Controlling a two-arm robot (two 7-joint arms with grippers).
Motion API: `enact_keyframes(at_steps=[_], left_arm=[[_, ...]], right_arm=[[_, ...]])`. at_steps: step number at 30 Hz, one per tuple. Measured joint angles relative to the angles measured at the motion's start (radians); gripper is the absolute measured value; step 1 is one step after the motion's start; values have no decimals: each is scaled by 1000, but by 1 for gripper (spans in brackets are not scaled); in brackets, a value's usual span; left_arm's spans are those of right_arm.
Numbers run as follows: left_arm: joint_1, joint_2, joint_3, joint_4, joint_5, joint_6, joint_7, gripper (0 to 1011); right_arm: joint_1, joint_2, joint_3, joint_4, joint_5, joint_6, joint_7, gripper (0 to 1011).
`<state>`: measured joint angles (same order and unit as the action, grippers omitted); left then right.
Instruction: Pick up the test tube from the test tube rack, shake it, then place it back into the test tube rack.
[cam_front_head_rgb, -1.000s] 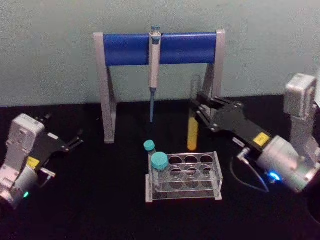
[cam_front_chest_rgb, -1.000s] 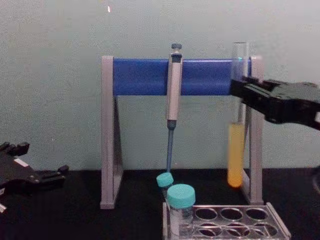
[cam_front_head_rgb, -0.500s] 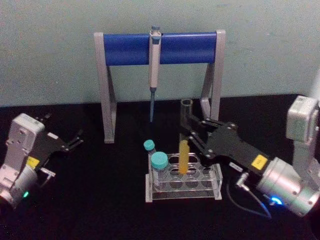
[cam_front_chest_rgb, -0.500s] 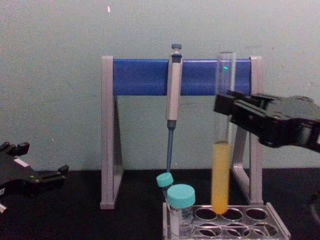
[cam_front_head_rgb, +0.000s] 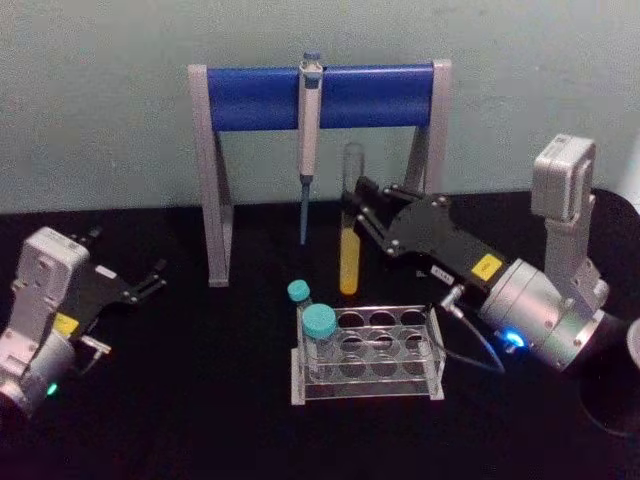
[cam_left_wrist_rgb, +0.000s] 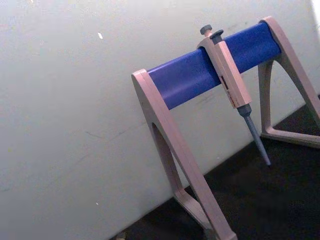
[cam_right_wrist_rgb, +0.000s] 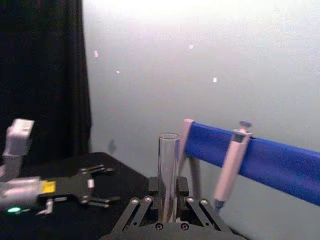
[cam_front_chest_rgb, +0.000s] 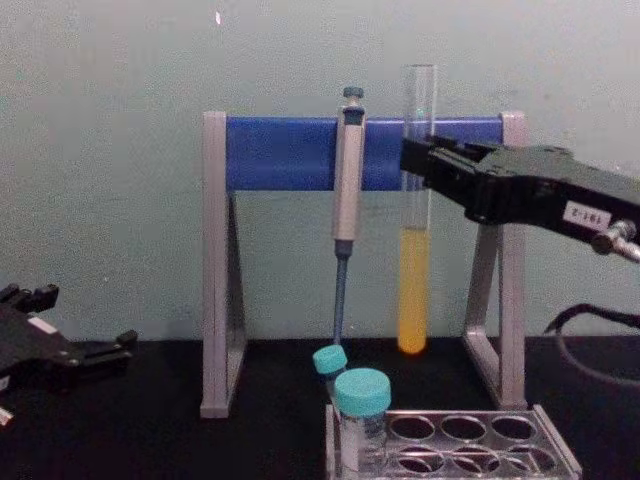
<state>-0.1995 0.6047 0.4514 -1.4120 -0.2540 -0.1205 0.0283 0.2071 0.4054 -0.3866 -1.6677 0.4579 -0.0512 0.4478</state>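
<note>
Right gripper (cam_front_head_rgb: 357, 203) grasps the tube (cam_front_head_rgb: 348, 262) by its upper part, upright in the air above and behind the rack (cam_front_head_rgb: 365, 390); left gripper (cam_front_head_rgb: 146, 283) sits parked at left, fingers spread.

pale green wall (cam_front_head_rgb: 100, 110), black tabletop (cam_front_head_rgb: 200, 420)

Pipette stand (cam_front_head_rgb: 250, 98) perhaps close behind rack (cam_front_head_rgb: 370, 390)
</note>
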Motion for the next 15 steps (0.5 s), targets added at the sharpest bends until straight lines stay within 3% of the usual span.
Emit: enact_keyframes(at_steps=[15], left_arm=[[0,0,0,0,0,0,0,1001]], right_arm=[[20,-9,26,34,-6,8,-24,220]])
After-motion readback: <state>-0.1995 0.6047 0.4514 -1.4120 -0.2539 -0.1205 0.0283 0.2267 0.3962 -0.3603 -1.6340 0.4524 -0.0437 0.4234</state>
